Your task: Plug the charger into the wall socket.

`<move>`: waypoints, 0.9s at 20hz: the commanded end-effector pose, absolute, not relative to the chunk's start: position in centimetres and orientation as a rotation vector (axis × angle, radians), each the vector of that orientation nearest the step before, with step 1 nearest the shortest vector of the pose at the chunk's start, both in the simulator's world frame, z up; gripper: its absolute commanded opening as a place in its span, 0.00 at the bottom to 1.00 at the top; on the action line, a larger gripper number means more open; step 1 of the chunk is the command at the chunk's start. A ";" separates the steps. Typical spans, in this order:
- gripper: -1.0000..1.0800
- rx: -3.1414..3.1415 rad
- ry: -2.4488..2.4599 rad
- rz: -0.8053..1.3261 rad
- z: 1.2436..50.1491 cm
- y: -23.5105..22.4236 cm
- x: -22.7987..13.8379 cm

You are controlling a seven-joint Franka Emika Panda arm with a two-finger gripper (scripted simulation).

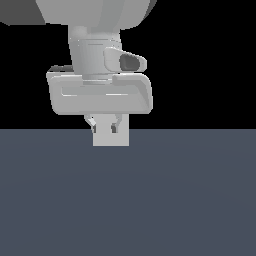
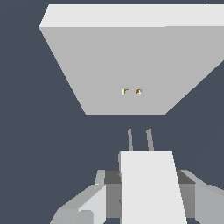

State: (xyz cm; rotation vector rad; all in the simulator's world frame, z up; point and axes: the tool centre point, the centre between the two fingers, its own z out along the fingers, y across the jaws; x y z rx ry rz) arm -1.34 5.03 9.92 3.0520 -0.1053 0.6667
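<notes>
Right now the gripper [image 1: 104, 126] points down from the big grey arm [image 1: 95, 45], and its two small fingers [image 1: 91, 123] are squeezed onto the charger [image 1: 111, 136], one on each side. From the outside camera the wall socket is an off-white block that sits behind the fingers, low over the dark blue-grey floor [image 1: 128, 200]. From the wrist camera the charger [image 2: 151, 186] has two thin grey pins [image 2: 149, 139] that stick out toward the wall socket [image 2: 131, 65]. That socket is a big flat off-white panel with two tiny orange marks [image 2: 131, 91] near its middle. The pins are near the panel but do not touch it, and dark floor shows between them.
</notes>
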 end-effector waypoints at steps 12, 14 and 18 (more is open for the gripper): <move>0.00 3.057 -0.090 0.663 10.0 5.3 -1.3; 0.00 3.057 -0.090 0.663 10.0 5.3 -1.3; 0.00 3.057 -0.090 0.663 10.0 5.2 -0.8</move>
